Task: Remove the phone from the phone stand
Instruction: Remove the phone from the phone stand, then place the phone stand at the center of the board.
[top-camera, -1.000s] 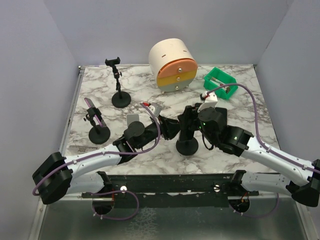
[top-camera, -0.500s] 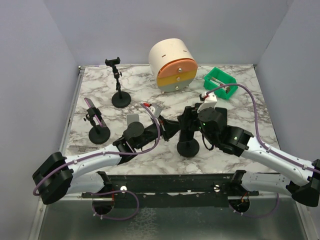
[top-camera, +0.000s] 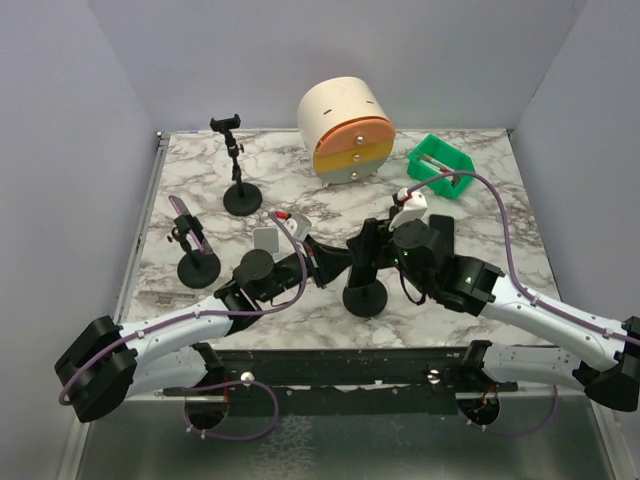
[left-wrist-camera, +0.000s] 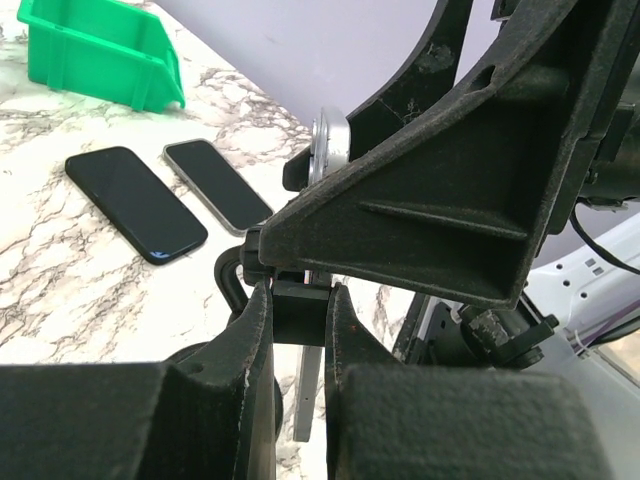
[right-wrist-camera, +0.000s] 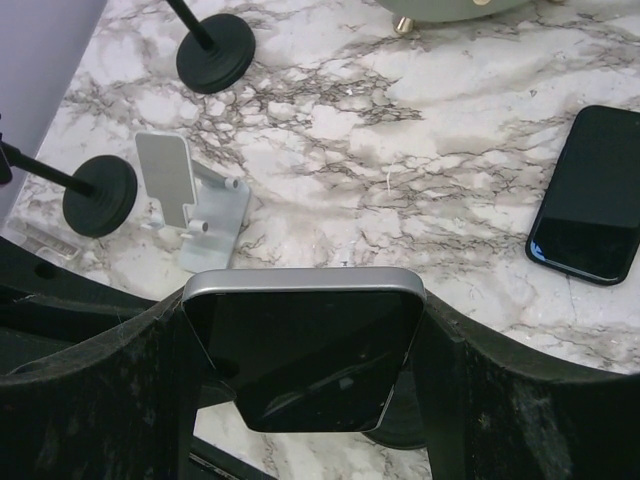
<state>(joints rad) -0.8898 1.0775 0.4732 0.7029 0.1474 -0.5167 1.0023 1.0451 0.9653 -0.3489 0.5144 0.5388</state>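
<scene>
My left claw (left-wrist-camera: 300, 303) is closed on the phone stand (top-camera: 365, 297). In the left wrist view its two fingers (left-wrist-camera: 254, 335) press from both sides on a small black block of the stand's upper part. The thin silver edge of the phone (right-wrist-camera: 300, 345) runs down just behind this block.

My right claw (top-camera: 372, 243) comes from the other side and grips the phone. In the right wrist view the phone sits between my two fingers, its silver rim touching each of them, and its dark screen faces the camera. The lower end of the phone is hidden, so I cannot tell whether the stand's clamp holds it or not.

From above, both claws meet over the round black base of the stand, which sits near the front middle of the marble surface (top-camera: 480, 215). The phone itself is almost hidden there between my two wrists.

Two other phones (left-wrist-camera: 135, 205) lie flat side by side on the surface, near a green bin (top-camera: 441, 166). A round cabinet (top-camera: 345, 128) with coloured drawers stands at the back. On the left there are two more black stands (top-camera: 238, 170), and a small silver stand (right-wrist-camera: 192, 198) lies near them.
</scene>
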